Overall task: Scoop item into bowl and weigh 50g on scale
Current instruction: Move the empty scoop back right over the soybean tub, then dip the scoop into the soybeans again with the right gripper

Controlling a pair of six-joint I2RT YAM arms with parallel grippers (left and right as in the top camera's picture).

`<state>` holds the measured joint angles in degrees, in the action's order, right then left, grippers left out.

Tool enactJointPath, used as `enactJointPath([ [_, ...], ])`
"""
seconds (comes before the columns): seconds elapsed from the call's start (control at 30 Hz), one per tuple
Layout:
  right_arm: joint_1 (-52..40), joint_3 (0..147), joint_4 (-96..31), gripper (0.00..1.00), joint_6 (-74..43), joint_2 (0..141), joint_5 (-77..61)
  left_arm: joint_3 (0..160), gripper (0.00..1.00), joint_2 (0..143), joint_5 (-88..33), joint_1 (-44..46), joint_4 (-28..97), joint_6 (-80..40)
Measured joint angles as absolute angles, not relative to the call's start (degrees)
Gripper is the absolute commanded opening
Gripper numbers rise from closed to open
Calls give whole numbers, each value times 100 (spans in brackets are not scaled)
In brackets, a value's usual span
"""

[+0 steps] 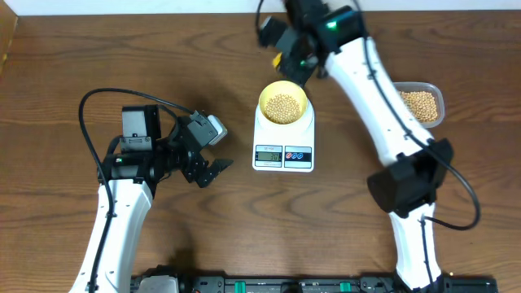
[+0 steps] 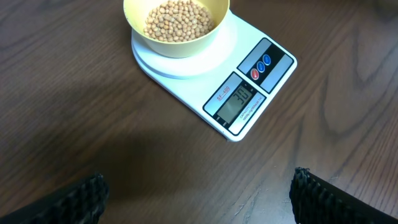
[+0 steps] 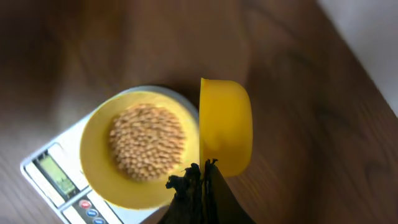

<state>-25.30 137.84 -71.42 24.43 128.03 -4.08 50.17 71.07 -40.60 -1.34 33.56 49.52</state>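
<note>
Ahead of the left gripper (image 2: 199,202), the top edge cuts the small round pale-yellow bowl (image 2: 177,50). The bright yellow plastic scoop's (image 3: 225,124) handle hides behind the right gripper's (image 3: 200,174) fingers. Left of them, the white rectangular scale (image 3: 62,148) runs off-frame, its grey display (image 3: 56,175) blurred.

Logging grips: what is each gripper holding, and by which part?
Right gripper pinches the yellow scoop at its handle, just behind the cup. Left gripper is open and empty.

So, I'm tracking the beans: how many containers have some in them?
2. The pale-yellow bowl on the scale, and the clear tub at the far right. The yellow scoop in the right gripper faces away, so its inside is hidden.
</note>
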Motion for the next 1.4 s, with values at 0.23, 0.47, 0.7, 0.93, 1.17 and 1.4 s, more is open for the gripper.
enactJointPath([
  [0.23, -1057, 13830, -7738, 1, 882, 12046, -519, 5017, 95, 7107, -4060, -134, 3356, 4952],
  [0.47, 45, 13867, -8770, 1, 443, 11979, -707, 5017, 95, 7107, -4060, -134, 3356, 4952],
  [0.7, 582, 13839, -9111, 1, 373, 11979, -770, 5017, 95, 7107, -4060, -134, 3356, 4952],
  [0.93, 611, 13450, -9292, 1, 377, 11979, -821, 5017, 95, 7107, -4060, -134, 3356, 4952],
  [1.17, 602, 12617, -9118, 1, 381, 11979, -930, 5017, 95, 7107, -4060, -134, 3358, 4952],
  [1.4, 565, 11817, -8447, 1, 353, 11979, -919, 5017, 95, 7107, -4060, -134, 3356, 4952],
])
